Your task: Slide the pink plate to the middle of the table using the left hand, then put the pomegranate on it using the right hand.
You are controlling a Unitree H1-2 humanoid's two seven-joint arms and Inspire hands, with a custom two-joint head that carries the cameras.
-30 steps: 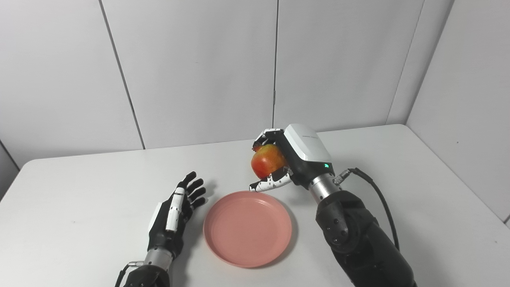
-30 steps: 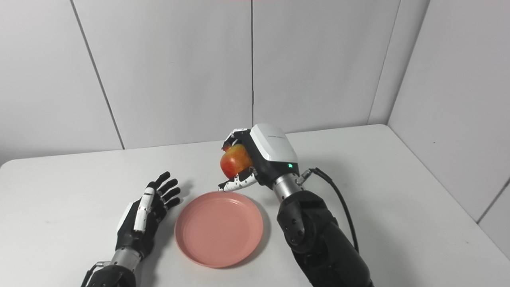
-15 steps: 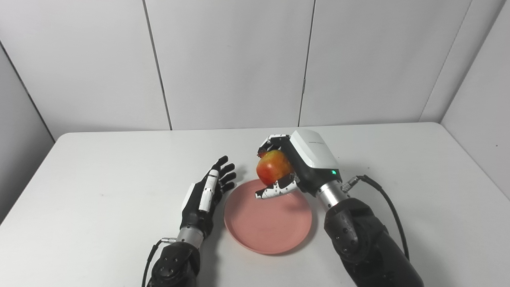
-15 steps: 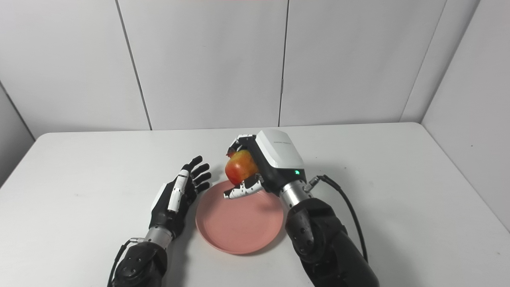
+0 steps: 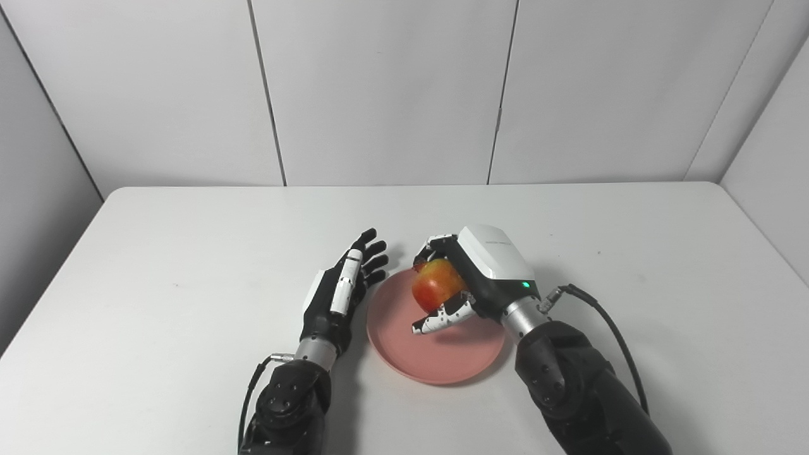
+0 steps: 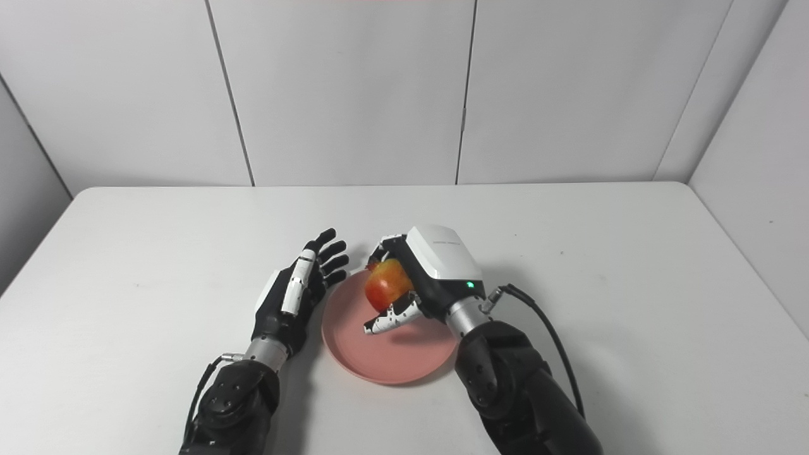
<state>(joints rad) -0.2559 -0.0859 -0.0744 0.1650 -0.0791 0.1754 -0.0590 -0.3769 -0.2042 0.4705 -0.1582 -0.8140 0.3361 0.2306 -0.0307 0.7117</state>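
The pink plate (image 5: 436,354) lies flat on the white table (image 5: 158,253), near its middle. My right hand (image 5: 471,278) is shut on the red-and-yellow pomegranate (image 5: 435,284) and holds it just above the plate's far half. My left hand (image 5: 341,291) is open, fingers apart, resting on the table right beside the plate's left rim and holding nothing. In the right eye view the pomegranate (image 6: 387,284) sits in the right hand (image 6: 430,272) over the plate (image 6: 385,354), with the left hand (image 6: 297,294) beside it.
A black cable (image 5: 607,322) runs from my right wrist across the table. Grey wall panels stand behind the table's far edge (image 5: 404,186). Bare table surface lies to the left and right of the arms.
The camera has shifted, so the whole scene sits differently in the picture. My right hand has moved down and nearer with the pomegranate, from beyond the plate's far rim to over the plate.
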